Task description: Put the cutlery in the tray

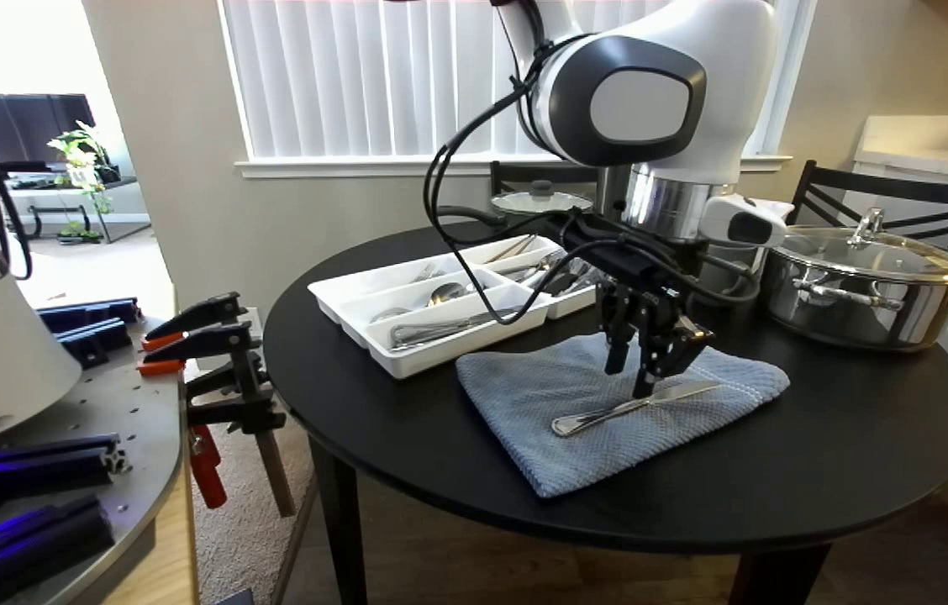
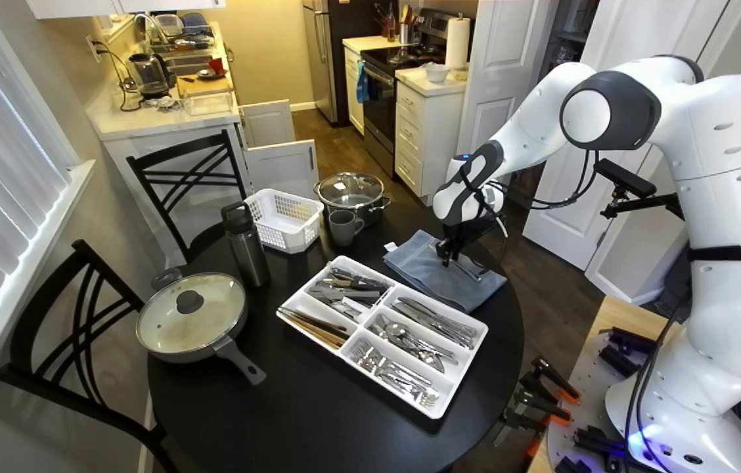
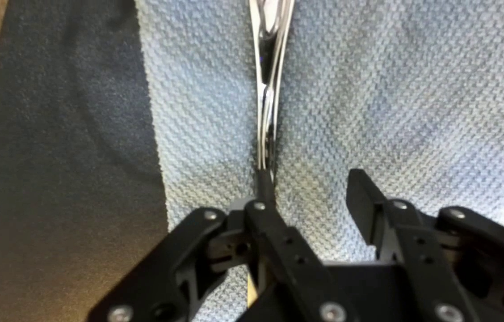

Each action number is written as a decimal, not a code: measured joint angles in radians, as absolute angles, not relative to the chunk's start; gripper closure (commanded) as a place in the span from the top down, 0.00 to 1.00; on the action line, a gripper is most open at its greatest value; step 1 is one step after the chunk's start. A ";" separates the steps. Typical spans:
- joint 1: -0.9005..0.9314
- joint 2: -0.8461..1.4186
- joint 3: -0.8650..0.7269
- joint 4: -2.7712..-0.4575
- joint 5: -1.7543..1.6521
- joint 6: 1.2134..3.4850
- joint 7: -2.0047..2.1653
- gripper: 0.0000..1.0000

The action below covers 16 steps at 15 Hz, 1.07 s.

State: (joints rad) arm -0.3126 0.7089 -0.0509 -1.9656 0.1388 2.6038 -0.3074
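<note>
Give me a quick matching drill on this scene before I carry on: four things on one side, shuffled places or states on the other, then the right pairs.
1. Knife
2. Spoons
3. Mug
4. Fingers

A. Grey, near the lidded pot
B. Parted, with a gap between them
C. In a compartment of the white tray
D. Lying on the blue towel

Right pairs: 1-D, 2-C, 3-A, 4-B
</note>
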 measured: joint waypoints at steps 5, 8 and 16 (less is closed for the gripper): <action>-0.313 0.709 -0.052 -1.965 0.139 2.601 -0.307 0.02; -0.315 0.709 -0.056 -1.965 0.139 2.593 -0.307 0.29; -0.318 0.705 -0.074 -1.965 0.138 2.537 -0.307 0.77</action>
